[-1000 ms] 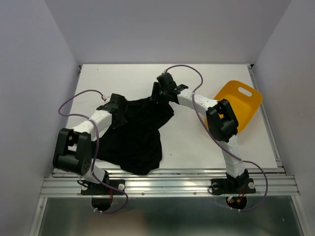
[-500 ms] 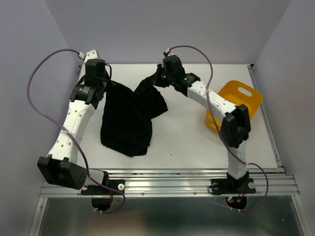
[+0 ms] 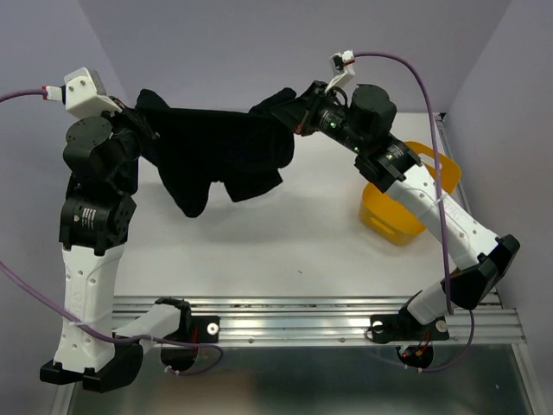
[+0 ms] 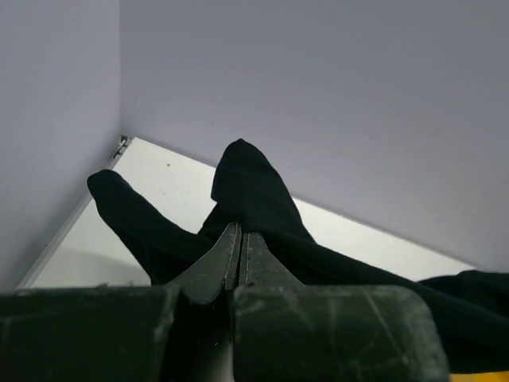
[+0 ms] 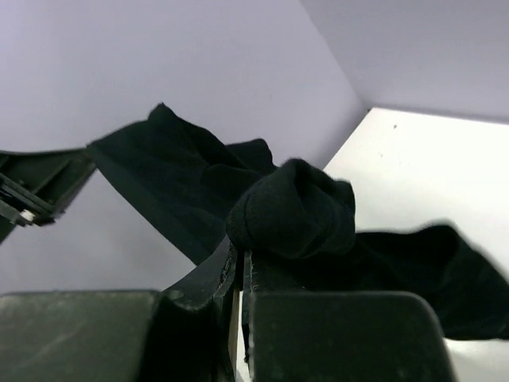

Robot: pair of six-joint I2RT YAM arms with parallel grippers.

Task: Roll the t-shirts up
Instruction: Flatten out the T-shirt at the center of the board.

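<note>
t-shirt (image 3: 216,154): soft black cloth, limp folds

A white bench (image 3: 302,251) fills a boxed-in bay, closed by plain pale lilac walls: a back wall (image 3: 259,52), a left wall (image 3: 26,190) and a right wall (image 3: 518,130). A ribbed aluminium rail (image 3: 302,322) runs along the bench's near edge, with a dull grey metal panel (image 3: 302,385) below it. The light is soft and even.

Lab robot cell: bare walls (image 3: 259,43), white table (image 3: 259,251).
</note>
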